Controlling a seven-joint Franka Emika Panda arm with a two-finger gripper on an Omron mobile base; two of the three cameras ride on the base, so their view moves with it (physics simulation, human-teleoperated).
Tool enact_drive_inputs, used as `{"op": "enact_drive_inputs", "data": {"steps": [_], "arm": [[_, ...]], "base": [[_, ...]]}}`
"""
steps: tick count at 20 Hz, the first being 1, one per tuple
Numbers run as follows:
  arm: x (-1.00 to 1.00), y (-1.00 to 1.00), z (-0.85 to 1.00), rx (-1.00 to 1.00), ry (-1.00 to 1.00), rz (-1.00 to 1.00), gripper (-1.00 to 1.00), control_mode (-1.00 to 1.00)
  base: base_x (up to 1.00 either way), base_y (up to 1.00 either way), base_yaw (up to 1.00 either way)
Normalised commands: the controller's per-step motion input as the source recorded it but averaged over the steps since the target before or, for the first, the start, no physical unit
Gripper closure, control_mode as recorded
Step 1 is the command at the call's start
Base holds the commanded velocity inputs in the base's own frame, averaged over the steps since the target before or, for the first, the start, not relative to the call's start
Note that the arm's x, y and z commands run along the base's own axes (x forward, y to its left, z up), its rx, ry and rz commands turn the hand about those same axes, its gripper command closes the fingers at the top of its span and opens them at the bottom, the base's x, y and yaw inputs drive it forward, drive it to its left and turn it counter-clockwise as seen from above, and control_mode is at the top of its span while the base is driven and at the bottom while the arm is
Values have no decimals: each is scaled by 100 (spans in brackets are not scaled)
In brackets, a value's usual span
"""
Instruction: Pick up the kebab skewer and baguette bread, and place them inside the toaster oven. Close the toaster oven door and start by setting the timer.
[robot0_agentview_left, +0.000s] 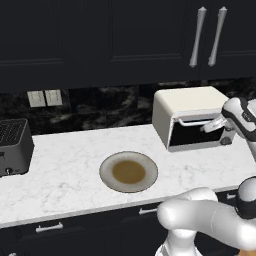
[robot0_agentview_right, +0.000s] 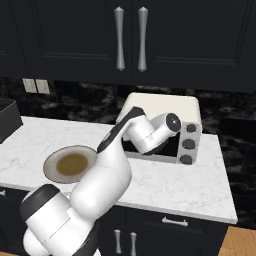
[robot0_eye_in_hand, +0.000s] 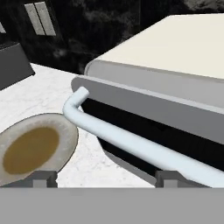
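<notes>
Closing the oven door

Our gripper (robot0_eye_in_hand: 105, 178) sits at the door (robot0_agentview_left: 196, 134) handle (robot0_eye_in_hand: 131, 140), fingers spread either side, holding nothing; the plate (robot0_agentview_left: 128, 171) lies bare. Next we'd push the door flush, then reach the oven's (robot0_agentview_right: 165, 127) knobs (robot0_agentview_right: 189, 144).

Toaster oven (robot0_agentview_right: 172, 112): you see it at the counter's back.
Plate (robot0_agentview_right: 56, 161): left of the oven, brown well bare.
</notes>
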Motion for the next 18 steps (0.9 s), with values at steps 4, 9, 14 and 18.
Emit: {"op": "enact_drive_inputs", "data": {"steps": [4, 9, 14, 18], "arm": [[62, 28, 0, -1, -10, -4, -100, -100], [11, 11, 0, -1, -5, -6, -100, -100], [-1, 2, 0, -1, -3, -5, -100, -100], [-27, 0, 13, 0, -2, -5, -100, -100]], "base": [[0, 0, 0], [0, 0, 0], [0, 0, 0], [0, 0, 0]]}}
